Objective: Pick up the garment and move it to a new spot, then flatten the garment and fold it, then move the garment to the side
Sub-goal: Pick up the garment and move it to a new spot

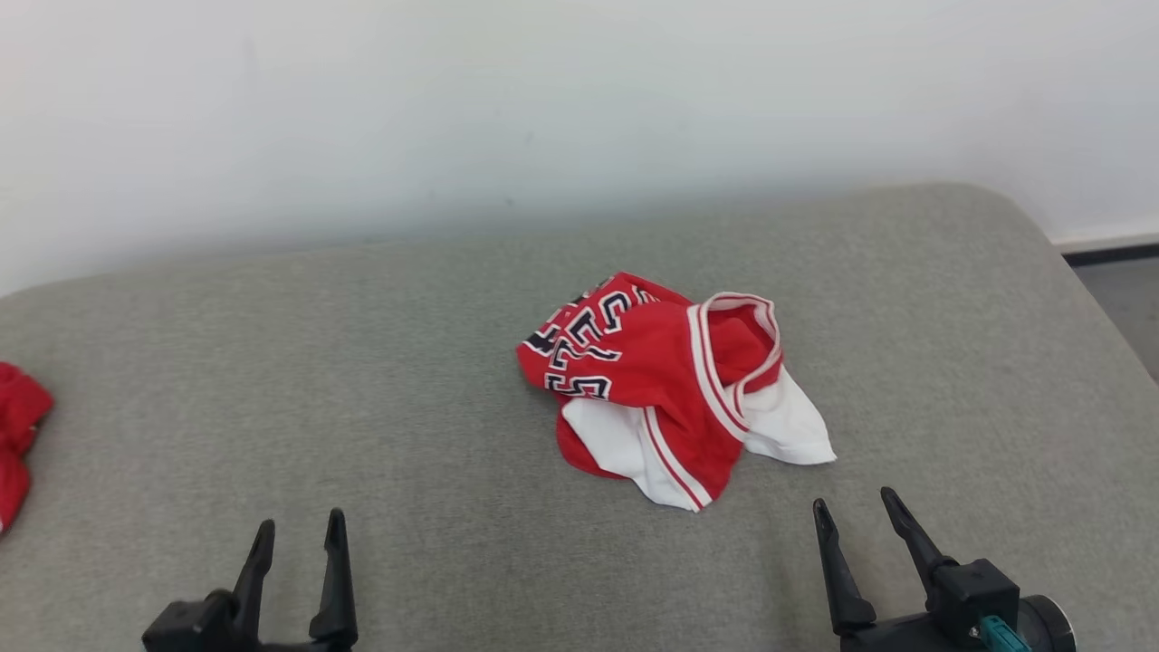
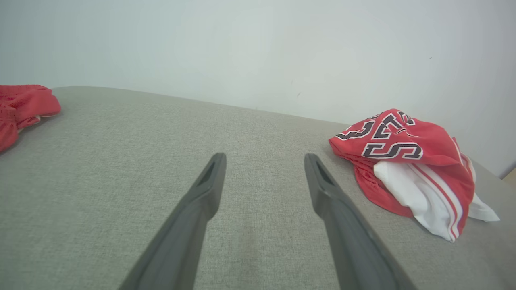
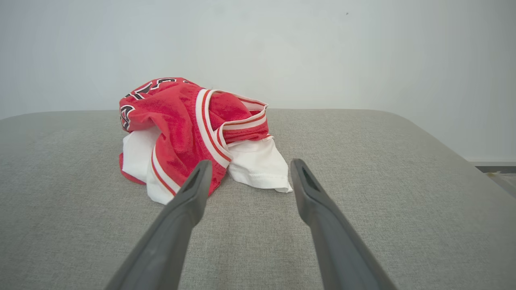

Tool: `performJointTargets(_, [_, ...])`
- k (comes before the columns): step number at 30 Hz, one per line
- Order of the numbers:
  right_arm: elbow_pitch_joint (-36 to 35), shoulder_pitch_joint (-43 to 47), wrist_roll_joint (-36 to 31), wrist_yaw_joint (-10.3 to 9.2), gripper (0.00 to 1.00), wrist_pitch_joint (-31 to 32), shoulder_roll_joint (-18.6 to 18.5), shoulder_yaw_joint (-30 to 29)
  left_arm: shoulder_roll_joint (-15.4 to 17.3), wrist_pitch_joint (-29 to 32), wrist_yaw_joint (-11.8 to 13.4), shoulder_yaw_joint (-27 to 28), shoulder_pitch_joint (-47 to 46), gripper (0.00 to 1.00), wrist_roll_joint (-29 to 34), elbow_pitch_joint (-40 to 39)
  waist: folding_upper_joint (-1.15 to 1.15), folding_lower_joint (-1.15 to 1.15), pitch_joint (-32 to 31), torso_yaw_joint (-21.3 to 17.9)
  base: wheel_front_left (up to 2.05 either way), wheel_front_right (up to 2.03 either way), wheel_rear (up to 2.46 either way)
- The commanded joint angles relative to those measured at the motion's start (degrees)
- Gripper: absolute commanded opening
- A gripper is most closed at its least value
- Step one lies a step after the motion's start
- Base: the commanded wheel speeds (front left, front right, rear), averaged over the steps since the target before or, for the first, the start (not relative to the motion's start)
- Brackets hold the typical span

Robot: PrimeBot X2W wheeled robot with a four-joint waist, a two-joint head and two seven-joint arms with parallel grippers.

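Grabbing the bunched garment (image 1: 652, 362) with our left tool (image 1: 301, 518) and right tool (image 1: 853, 497), both spread apart and empty, we might pinch too many layers.

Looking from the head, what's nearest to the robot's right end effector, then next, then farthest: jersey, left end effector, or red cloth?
From the right end effector:
1. The jersey, just ahead and left.
2. The left end effector, across on the near left.
3. The red cloth, at the far left edge.
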Motion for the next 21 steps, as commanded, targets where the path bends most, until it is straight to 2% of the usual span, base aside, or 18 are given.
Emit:
performJointTargets(1, [0.0, 0.9, -0.4, -0.13, 1.00, -0.1, -0.1, -0.2, -0.2, 0.0, -0.2, 0.7, 1.7, 1.00, 1.1, -0.7, 0.00, 0.01, -3.6, 3.9, 0.00, 0.00, 0.00])
performJointTargets(10, [0.9, 2.9, 0.1, -0.13, 1.00, -0.4, -0.1, -1.4, -1.4, 0.0, -1.6, 3.8, 6.1, 1.00, 3.9, -2.6, 0.00, 0.01, -4.6, 4.9, 0.00, 0.00, 0.00])
performJointTargets(21, [1.8, 2.7, 1.0, -0.13, 1.00, -0.5, -0.1, -1.5, -2.2, 0.0, -3.0, 5.3, 5.2, 1.00, 5.5, -1.6, 0.00, 0.01, -4.5, 4.9, 0.00, 0.00, 0.00])
